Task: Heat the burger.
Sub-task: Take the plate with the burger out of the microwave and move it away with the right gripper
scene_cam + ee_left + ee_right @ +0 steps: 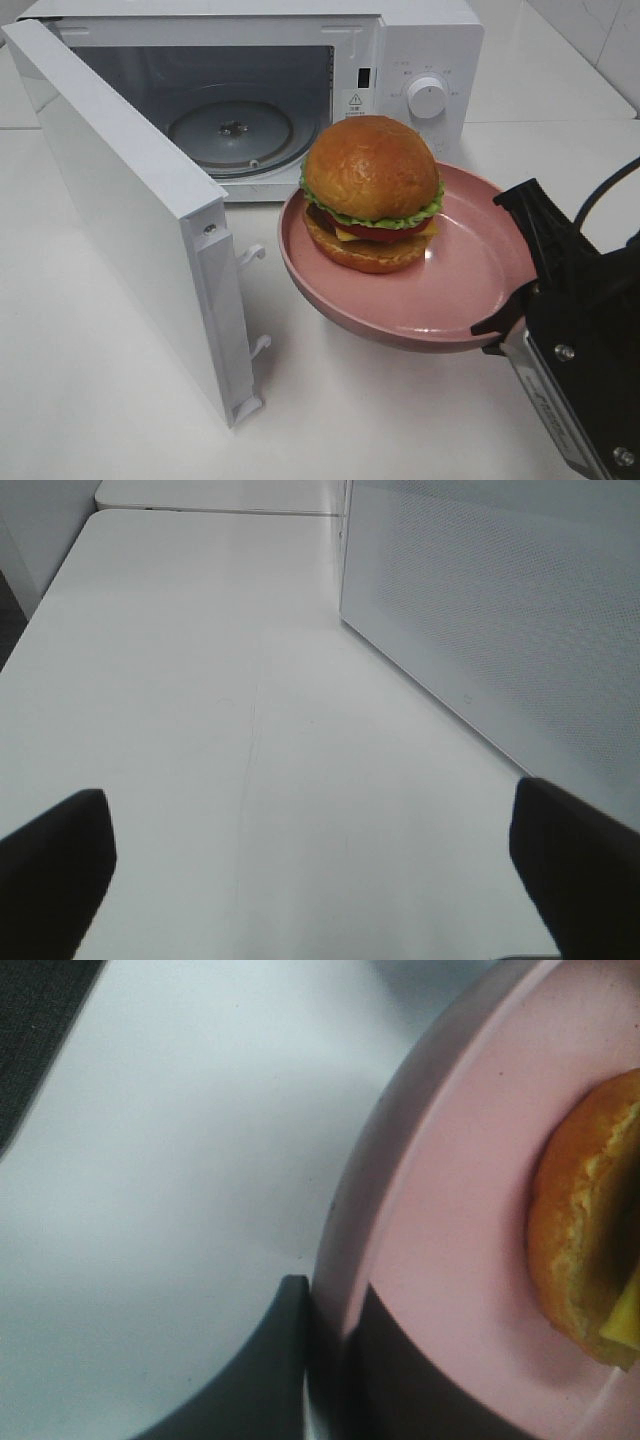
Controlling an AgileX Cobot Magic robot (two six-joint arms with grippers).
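Burger [371, 193]: one only, a tall stack with a glossy golden domed bun, green lettuce, red tomato, yellow cheese and a dark patty. It sits upright on the single round pink plate [470, 280], toward the side of the plate nearest the microwave. In the right wrist view only a slice of its lower bun [585, 1230] and a corner of cheese show at the frame edge.

One plate, tilted a little and raised off the white table [100, 400], with its shadow lying on the surface below. The right gripper [512, 322] is clamped on the plate's rim at the side away from the microwave; the right wrist view shows one dark finger [270, 1370] under the rim and the other lying on the inner face, the pink edge pinched between them.

One white microwave [425, 60] stands just beyond the plate, with one control knob [427, 98] on its panel. Its door [130, 210] is swung wide open to the left, and the glass turntable [232, 130] inside is bare. The plate's far edge is near the oven's front opening, outside the cavity.

The left gripper [310, 870] has its two dark fingers [55, 865] spread wide over the bare table with nothing between them, beside the outer face of the open door [500, 620].
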